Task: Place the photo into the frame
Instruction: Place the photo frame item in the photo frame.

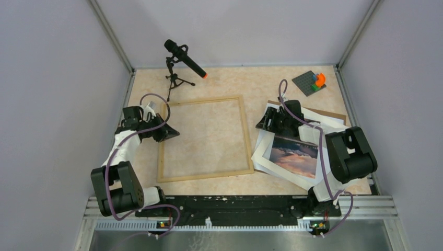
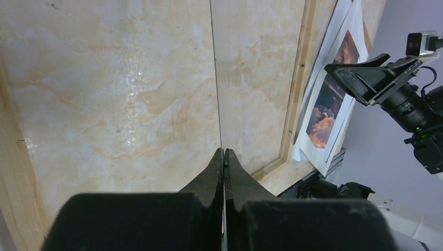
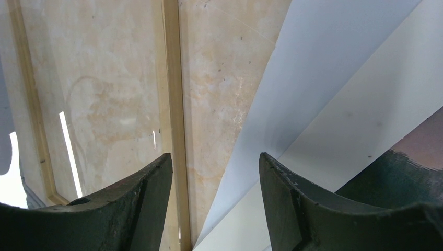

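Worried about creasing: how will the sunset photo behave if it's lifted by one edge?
The photo looks paper-thin, so likely light and floppy, sagging when lifted. Lying flat on other white sheets, it may slide when pushed.

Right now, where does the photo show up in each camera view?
Top external: the photo lies right of centre, just outside the frame.
Left wrist: the photo is at upper right, beyond the frame.
Right wrist: the photo is probably the dusky patch at the right edge.
Shared landmark: the frame's right strip.
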You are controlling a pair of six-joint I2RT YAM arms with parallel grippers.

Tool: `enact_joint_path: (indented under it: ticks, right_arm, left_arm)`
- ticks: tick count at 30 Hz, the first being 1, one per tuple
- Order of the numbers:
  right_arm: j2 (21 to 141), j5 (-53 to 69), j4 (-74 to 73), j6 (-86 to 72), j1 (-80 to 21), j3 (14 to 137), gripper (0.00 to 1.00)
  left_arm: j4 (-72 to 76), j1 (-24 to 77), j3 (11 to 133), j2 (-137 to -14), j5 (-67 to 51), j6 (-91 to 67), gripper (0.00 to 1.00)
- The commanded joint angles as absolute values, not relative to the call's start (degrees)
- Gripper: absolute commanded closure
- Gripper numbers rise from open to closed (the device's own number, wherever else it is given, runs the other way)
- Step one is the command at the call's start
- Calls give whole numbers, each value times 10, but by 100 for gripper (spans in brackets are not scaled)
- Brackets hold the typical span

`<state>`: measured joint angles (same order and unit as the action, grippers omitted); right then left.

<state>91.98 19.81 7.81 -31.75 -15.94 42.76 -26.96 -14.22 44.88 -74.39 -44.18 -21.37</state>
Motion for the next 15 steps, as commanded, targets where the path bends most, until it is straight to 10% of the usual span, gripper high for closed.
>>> enact_joint_path:
  ticks: [1,15]
  right_arm:
    - [923,207,104,-318,-156,426,39]
    - [929,214,107,-320,-157,427,39]
  left_arm:
    - [-269,-144,484,-727,-427,-181,100]
    - [-264,-144,490,-725,-398,-180,100]
